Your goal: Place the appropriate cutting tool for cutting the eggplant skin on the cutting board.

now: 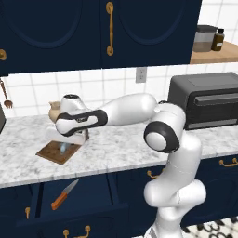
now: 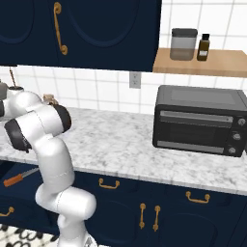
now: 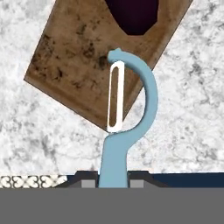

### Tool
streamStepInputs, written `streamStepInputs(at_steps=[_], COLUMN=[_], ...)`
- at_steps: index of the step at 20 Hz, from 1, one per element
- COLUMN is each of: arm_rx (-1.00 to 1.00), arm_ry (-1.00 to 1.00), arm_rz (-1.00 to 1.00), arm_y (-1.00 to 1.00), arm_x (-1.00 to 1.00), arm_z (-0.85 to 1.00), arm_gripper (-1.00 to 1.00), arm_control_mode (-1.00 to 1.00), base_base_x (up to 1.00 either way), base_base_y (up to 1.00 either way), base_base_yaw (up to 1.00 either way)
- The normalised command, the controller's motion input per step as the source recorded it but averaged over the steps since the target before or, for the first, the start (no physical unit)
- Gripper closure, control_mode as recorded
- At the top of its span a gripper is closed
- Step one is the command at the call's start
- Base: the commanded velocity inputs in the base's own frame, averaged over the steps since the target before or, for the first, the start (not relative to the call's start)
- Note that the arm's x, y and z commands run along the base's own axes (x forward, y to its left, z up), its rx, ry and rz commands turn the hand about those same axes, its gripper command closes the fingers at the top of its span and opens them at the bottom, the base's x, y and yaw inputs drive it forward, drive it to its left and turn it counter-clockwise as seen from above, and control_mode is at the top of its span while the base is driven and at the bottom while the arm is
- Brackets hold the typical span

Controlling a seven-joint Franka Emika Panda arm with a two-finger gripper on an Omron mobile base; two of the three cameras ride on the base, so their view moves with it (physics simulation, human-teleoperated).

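Note:
My gripper is shut on the handle of the cutting tool, a light-blue peeler with a pale looped blade. Its head hangs over the near edge of the brown cutting board; whether it touches the wood I cannot tell. The dark purple eggplant lies on the board's far part, cut off by the top of the hand view. From the left base view, the gripper points down over the cutting board on the marble counter, with the cutting tool a bluish smear beneath it.
An orange-handled knife lies in the open drawer below the counter; the knife also appears at the left. A black toaster oven stands at the counter's right. A small tan jar sits behind the hand by the wall.

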Motion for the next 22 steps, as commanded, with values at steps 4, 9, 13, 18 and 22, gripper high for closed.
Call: streamStepInputs(at_steps=[4, 9, 13, 18, 22], arm_rx=[-0.02, -0.01, -0.06, -0.10, -0.12], arm_ry=[0.00, -0.01, -0.01, -0.01, 0.00], arm_rz=[-0.01, -0.01, -0.04, -0.03, -0.02], arm_y=[0.37, 0.21, 0.04, 0.00, 0.03], arm_x=[0.44, 0.58, 0.54, 0.39, 0.30], arm_z=[-0.28, -0.05, -0.05, -0.25, -0.56], arm_gripper=[1.00, 1.00, 1.00, 1.00, 1.00], arm_control_mode=[-1.00, -1.00, -1.00, -1.00, -1.00], base_base_x=[0.00, 0.00, 0.00, 0.00, 0.00], base_base_y=[0.00, 0.00, 0.00, 0.00, 0.00], base_base_yaw=[0.00, 0.00, 0.00, 0.00, 0.00])
